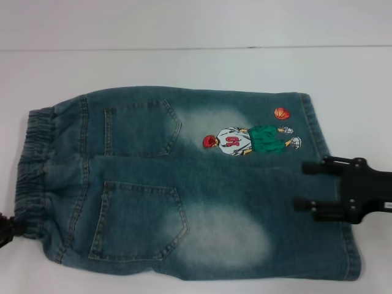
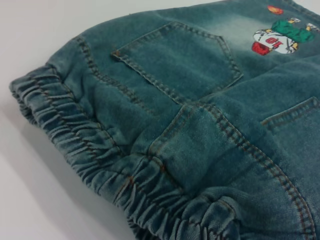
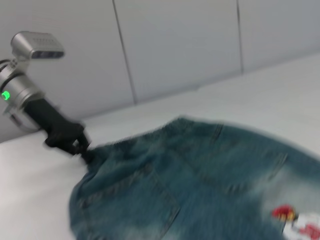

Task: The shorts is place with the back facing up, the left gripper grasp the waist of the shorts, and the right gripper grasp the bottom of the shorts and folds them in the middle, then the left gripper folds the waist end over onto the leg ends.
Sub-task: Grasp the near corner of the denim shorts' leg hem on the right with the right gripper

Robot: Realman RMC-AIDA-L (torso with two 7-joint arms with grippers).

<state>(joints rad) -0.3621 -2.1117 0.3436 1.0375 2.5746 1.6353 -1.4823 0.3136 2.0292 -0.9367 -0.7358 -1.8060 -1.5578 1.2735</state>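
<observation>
lying flat on the table (image 1: 184, 61), the shorts (image 1: 184, 184), back side up, waist (image 1: 33, 165) to the left, leg ends (image 1: 318, 135) to the right. left gripper (image 1: 7, 229) at the near corner of the waist. right gripper (image 1: 306, 187) over the right-hand hems.

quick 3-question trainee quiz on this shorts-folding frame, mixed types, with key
1. True or false: the shorts lie with the patch pockets facing up.
2. Which gripper is over the leg ends? A) left gripper B) right gripper
3. Fill in: the left gripper is at the ___ of the shorts.

Key:
1. True.
2. B: the right gripper, fingers apart, hangs over the hems.
3. Waist.
</observation>
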